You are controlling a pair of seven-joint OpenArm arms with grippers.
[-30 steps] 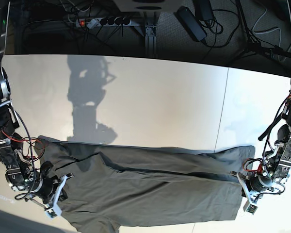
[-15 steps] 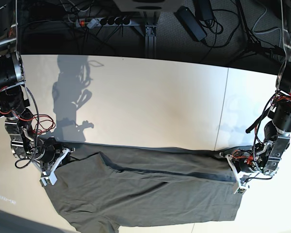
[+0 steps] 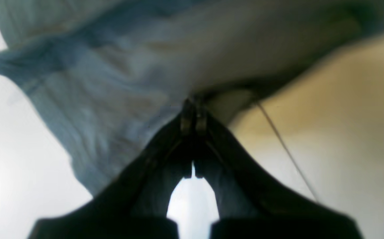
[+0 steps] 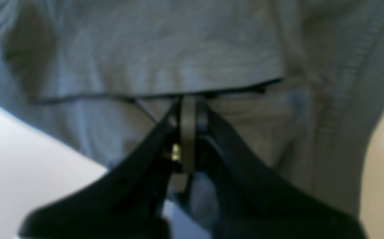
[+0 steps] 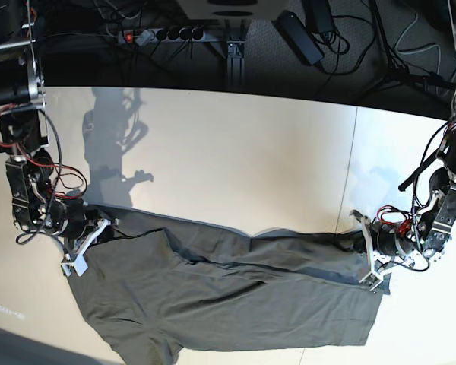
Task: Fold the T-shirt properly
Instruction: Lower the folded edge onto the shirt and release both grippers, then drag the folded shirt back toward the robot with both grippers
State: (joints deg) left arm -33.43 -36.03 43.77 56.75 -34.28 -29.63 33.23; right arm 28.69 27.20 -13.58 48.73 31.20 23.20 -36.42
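Compared with the frame half a second earlier, both arms are seen to have been drawn further toward the far side of the table (image 5: 235, 152), and the upper edge of the T-shirt (image 5: 235, 296) has been carried with them, so that less cloth is left lying near the lower border of the base view. The T-shirt is spread lengthwise across the near part of the pale table, with a long fold line running along its middle and one short sleeve hanging at the lower left. The right gripper (image 5: 82, 242), at the left of the base view, is closed on the garment's upper left corner; in the right wrist view its fingers (image 4: 188, 132) are seen pressed together on a hemmed edge of the grey cloth (image 4: 165, 49). The left gripper (image 5: 367, 255), at the right of the base view, is closed on the opposite upper corner; in the left wrist view its fingers (image 3: 192, 116) are seen pinched on a bunched fold of fabric (image 3: 112, 76), lifted slightly clear of the tabletop (image 3: 344, 132). Both wrist views are blurred.
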